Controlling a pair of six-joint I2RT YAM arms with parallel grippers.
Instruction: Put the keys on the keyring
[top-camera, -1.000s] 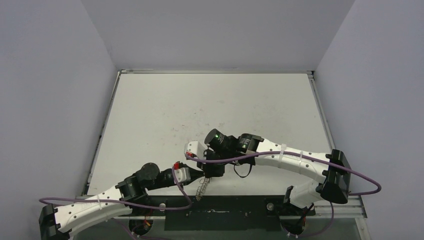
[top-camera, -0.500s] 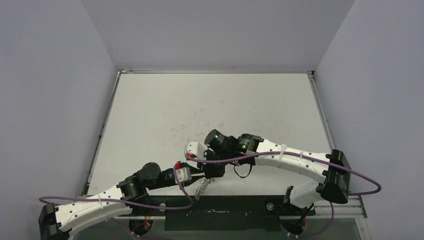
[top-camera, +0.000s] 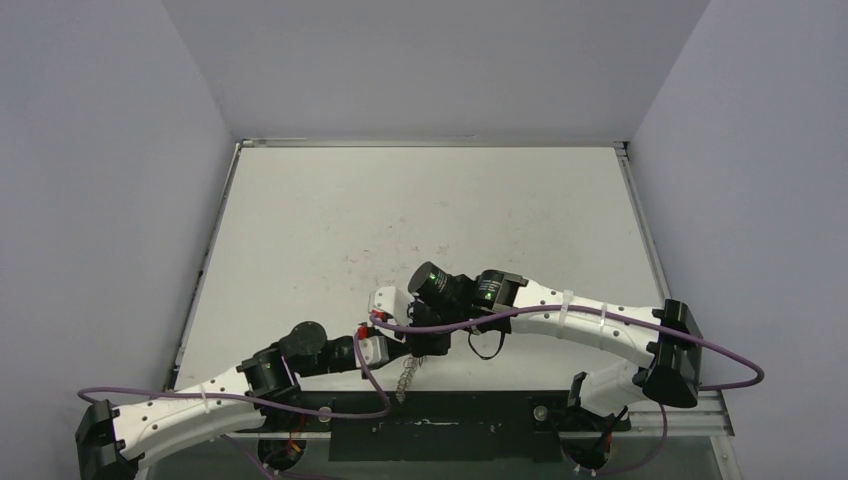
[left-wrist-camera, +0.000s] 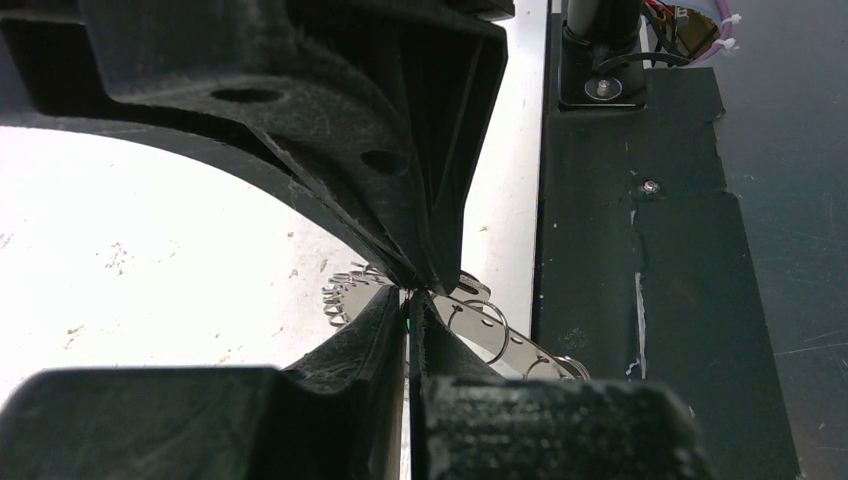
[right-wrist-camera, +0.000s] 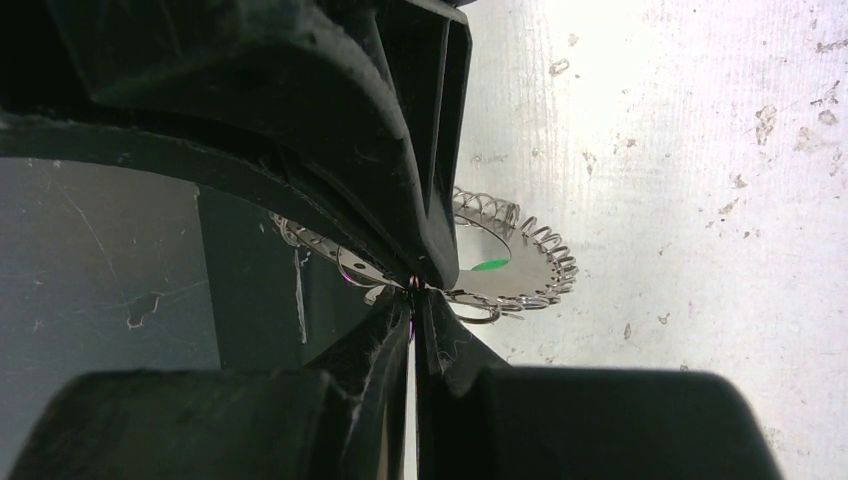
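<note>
Between the tips of the right gripper (right-wrist-camera: 415, 288), pressed fully together, sits the rim of the keyring (right-wrist-camera: 525, 270), so I judge this arm to be pinching it. The left gripper (left-wrist-camera: 408, 295) is likewise closed tight, its tips meeting right at the ring's fringe of wire loops; whether it clamps anything I cannot tell. From above the ring shows edge-on, its long line running from the two meeting grippers toward the black strip (top-camera: 450, 425) at the near edge of the table (top-camera: 400, 220). The right arm reaches in from the right and the left arm from the left, both equally close. One keyring, two grippers. The keys I cannot make out or count; only a green patch (right-wrist-camera: 490, 264) on the ring's band hints at a tag.
</note>
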